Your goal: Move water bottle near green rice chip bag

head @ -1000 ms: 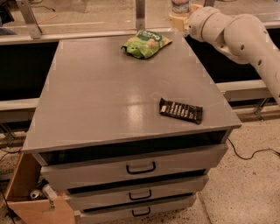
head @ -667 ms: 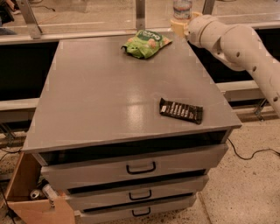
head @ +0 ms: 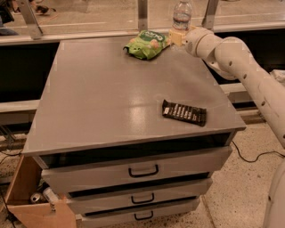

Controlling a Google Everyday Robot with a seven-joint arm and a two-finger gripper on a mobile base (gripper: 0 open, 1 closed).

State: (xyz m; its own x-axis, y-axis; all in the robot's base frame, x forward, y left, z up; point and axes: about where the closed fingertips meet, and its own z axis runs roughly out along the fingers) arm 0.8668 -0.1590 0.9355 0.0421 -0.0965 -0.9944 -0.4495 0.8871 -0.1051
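The water bottle (head: pixel 181 15) is held upright above the far right corner of the cabinet top, with its lower part hidden behind my gripper (head: pixel 177 36). The gripper's tan fingers (head: pixel 174 35) close around the bottle's base. My white arm (head: pixel 231 58) reaches in from the right. The green rice chip bag (head: pixel 147 43) lies on the far edge of the top, just left of the gripper and a short gap from the bottle.
A flat dark wrapped bar (head: pixel 184 112) lies near the front right of the grey cabinet top (head: pixel 107 98). Drawers (head: pixel 142 171) sit below the front edge. An open cardboard box (head: pixel 31 200) stands on the floor at the lower left. A rail and posts (head: pixel 142 13) run behind the cabinet.
The gripper with the bottle has come down and a little to the left, closer to the green bag. The bag and the dark bar have not moved.
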